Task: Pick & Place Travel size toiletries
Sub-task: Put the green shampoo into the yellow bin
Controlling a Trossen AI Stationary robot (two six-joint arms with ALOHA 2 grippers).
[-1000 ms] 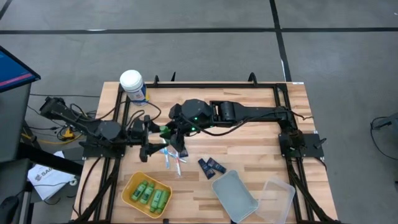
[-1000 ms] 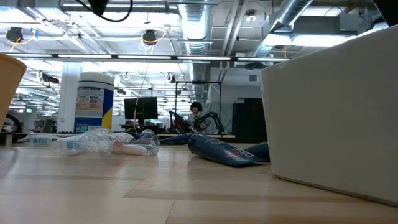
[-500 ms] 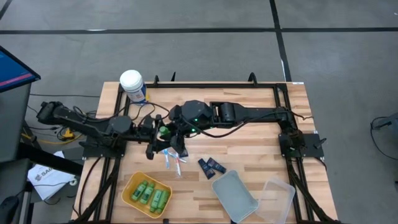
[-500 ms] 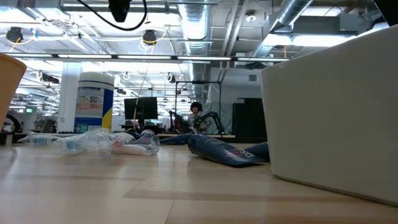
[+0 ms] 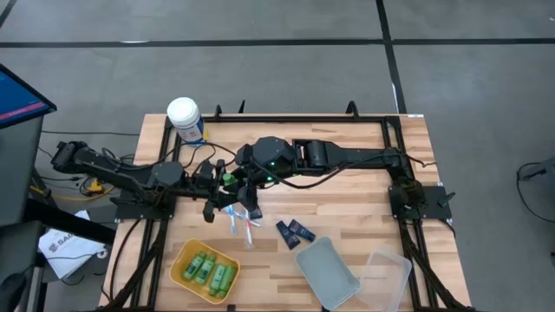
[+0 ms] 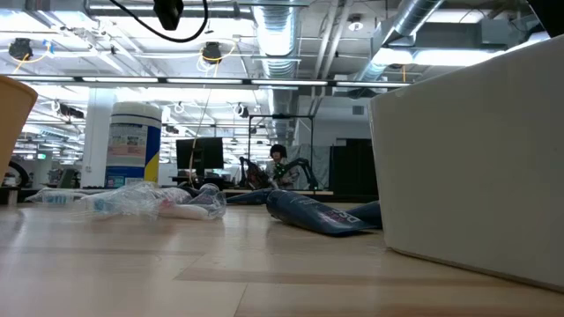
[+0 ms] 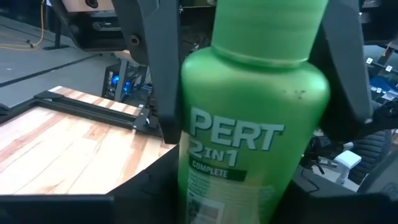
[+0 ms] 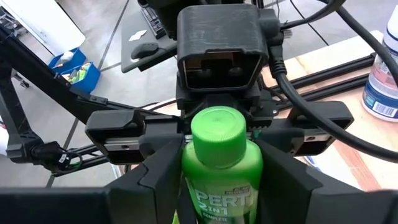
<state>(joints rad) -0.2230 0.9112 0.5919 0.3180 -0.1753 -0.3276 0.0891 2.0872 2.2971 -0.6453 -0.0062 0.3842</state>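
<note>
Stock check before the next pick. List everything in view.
held bottle: one, green, above the table between both tools
tray bottles: about four, green, in the tray
tray: one, yellow, near left of the table
sticks: several, blue, white and pink, mid-table under the tools
tubes: a few, navy, right of the sticks
canister: one, white lid, far left corner
bin: one, grey, near edge
lid: one, clear, right of the bin
person: one, far behind the table
right tool: grips the held bottle
left tool: at the held bottle
</note>
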